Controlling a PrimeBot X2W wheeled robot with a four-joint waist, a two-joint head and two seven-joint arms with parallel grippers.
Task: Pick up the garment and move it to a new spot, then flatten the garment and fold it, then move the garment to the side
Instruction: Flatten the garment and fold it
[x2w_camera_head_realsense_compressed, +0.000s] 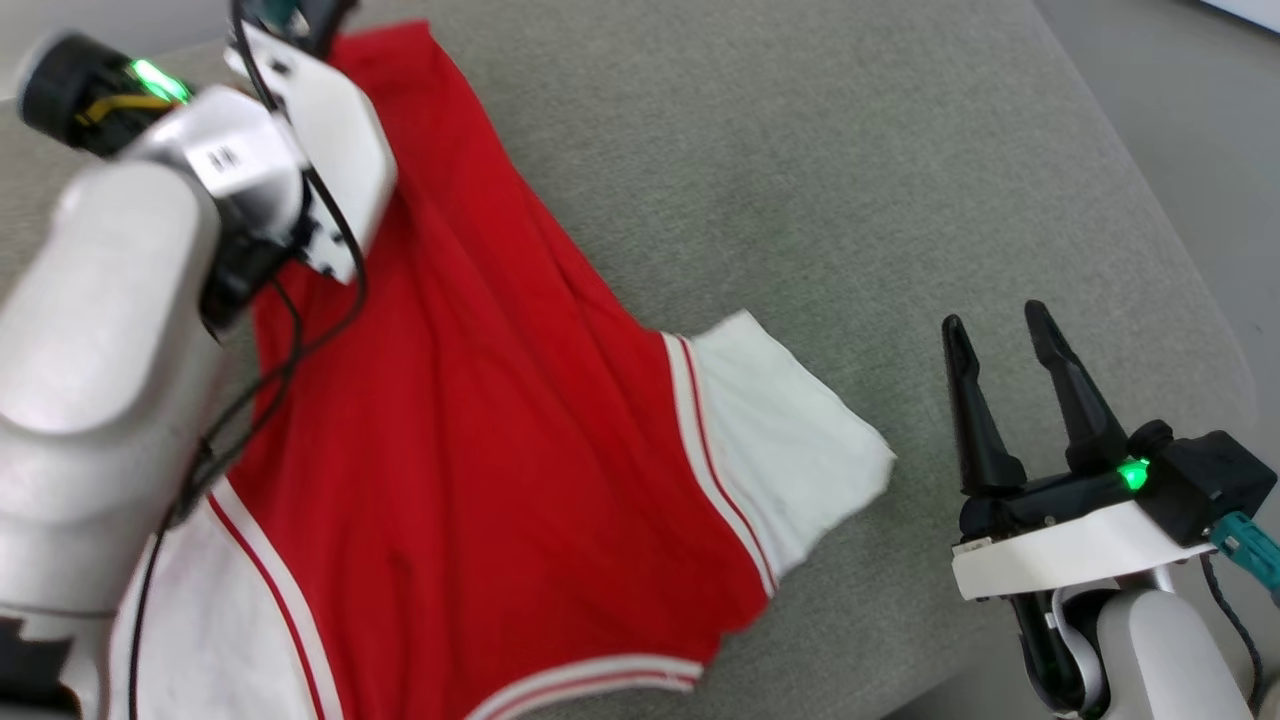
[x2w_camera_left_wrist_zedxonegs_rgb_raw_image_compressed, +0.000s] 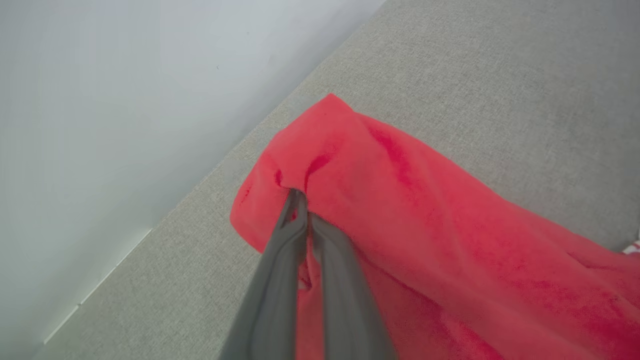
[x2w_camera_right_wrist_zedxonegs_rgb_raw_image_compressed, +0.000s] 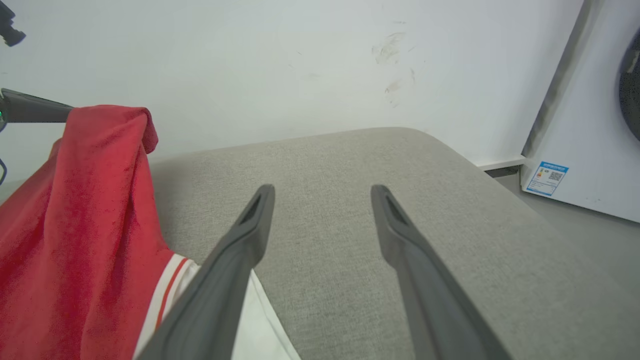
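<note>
Pinching red shirt (x2w_camera_head_realsense_compressed: 480, 420) edge, left gripper (x2w_camera_left_wrist_zedxonegs_rgb_raw_image_compressed: 298, 200) clamped, far end raised; shirt stretches diagonally toward right gripper (x2w_camera_head_realsense_compressed: 993, 315), fingers apart, empty, white sleeve (x2w_camera_head_realsense_compressed: 790, 430) near its left side.

The garment (x2w_camera_head_realsense_compressed: 480, 420), a red jersey with white sleeves and red-and-white stripe trim, hangs wrinkled from one raised red corner, one white sleeve lying on the grey cushion (x2w_camera_head_realsense_compressed: 800, 150).
</note>
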